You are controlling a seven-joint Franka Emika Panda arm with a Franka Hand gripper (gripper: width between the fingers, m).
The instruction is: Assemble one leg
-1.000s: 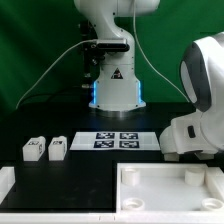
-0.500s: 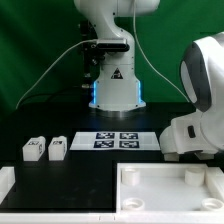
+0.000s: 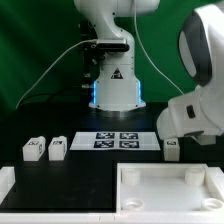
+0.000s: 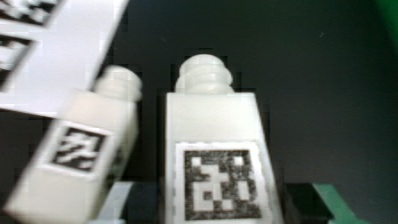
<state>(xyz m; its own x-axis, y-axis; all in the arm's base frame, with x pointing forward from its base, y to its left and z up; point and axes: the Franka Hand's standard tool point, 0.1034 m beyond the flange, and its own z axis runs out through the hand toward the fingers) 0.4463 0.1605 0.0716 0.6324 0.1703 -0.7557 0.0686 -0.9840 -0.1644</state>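
Note:
In the wrist view a white leg point(image 4: 217, 150) with a black-and-white tag lies lengthwise between my gripper's point(image 4: 222, 203) jaws. The gripper is closed on its tagged end. A second leg point(image 4: 86, 150) lies close beside it, outside the jaws. In the exterior view one leg point(image 3: 172, 151) shows under my arm's hand point(image 3: 188, 122) at the right, and the fingers themselves are hidden there. Two more legs point(image 3: 32, 149) point(image 3: 57, 148) stand at the left.
The marker board point(image 3: 118, 140) lies mid-table in front of the arm's base, and its corner shows in the wrist view point(image 4: 45, 50). A large white tray-like piece point(image 3: 170, 172) lies at the front right. A white block point(image 3: 6, 180) sits at the front left edge.
My arm's upper body has swung up and toward the exterior view's left. That uncovered the leg beneath the hand at the right. The held leg has risen with the gripper; the other parts have not moved.

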